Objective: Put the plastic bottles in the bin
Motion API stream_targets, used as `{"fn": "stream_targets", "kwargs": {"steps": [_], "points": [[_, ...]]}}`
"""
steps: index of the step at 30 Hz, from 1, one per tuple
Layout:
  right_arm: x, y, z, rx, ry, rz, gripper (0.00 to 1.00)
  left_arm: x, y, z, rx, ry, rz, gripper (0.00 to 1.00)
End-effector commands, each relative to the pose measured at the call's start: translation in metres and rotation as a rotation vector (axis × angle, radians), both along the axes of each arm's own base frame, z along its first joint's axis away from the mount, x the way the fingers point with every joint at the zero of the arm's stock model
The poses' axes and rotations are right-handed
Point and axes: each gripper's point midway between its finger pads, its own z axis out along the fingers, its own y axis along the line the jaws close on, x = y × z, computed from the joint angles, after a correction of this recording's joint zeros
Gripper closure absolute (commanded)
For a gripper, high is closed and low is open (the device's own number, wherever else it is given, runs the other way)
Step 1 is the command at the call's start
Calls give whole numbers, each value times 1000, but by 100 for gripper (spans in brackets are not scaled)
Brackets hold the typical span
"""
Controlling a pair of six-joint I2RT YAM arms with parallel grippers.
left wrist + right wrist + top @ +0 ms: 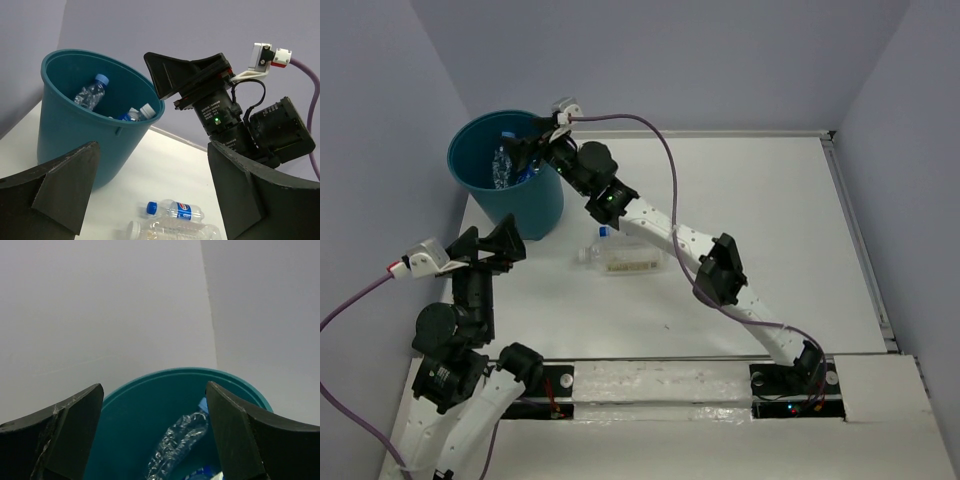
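The teal bin (470,170) stands at the far left of the table, with clear bottles inside (501,165). My right gripper (533,148) hovers over its right rim, open and empty. The right wrist view looks down into the bin (135,410) at a crumpled clear bottle (177,442). Two bottles lie on the table: a small one with a blue cap and blue label (176,210) and a larger cream-labelled one (620,258). My left gripper (502,243) is open and empty, to the left of them, just in front of the bin (75,125).
Purple walls close in the table on the left, back and right. A raised edge (855,230) runs along the table's right side. The right arm (680,245) stretches diagonally across the middle. Purple cables trail from both wrists.
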Motion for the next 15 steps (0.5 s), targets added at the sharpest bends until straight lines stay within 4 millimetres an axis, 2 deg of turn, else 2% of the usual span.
{"fn": "stream_targets", "kwargs": {"steps": [1,3,4,5,7,8,9,10,11,13,14,15], "points": [[-41,-35,88,-13,-137,34,13,1,4,7,-9,-23,26,1],[-55,-43,92,-84,-166,62,13,-1,8,7,-14,-24,42,1],[-74,-68,128,-87,-227,54,13,-1,9,7,-16,-27,44,1],[-64,-70,88,-199,-179,53,13,-2,9,7,-20,-29,46,1],[-75,-89,75,-292,-189,111,12,-5,12,10,-28,-42,51,1],[-88,-111,81,-332,-169,136,12,-5,12,9,-28,-42,52,1],[-79,-124,47,-408,-102,152,11,-6,13,11,-31,-47,52,1],[-90,-129,36,-456,-94,229,10,-7,13,11,-31,-49,52,1],[-99,-142,14,-542,-23,268,9,-7,14,11,-35,-49,58,1],[-102,-152,-17,-648,40,294,6,-8,15,12,-40,-53,62,1],[-105,-161,-44,-741,102,299,4,-8,16,11,-40,-51,65,1],[-102,-164,-62,-791,140,287,3,-9,16,11,-43,-53,66,1]]}}
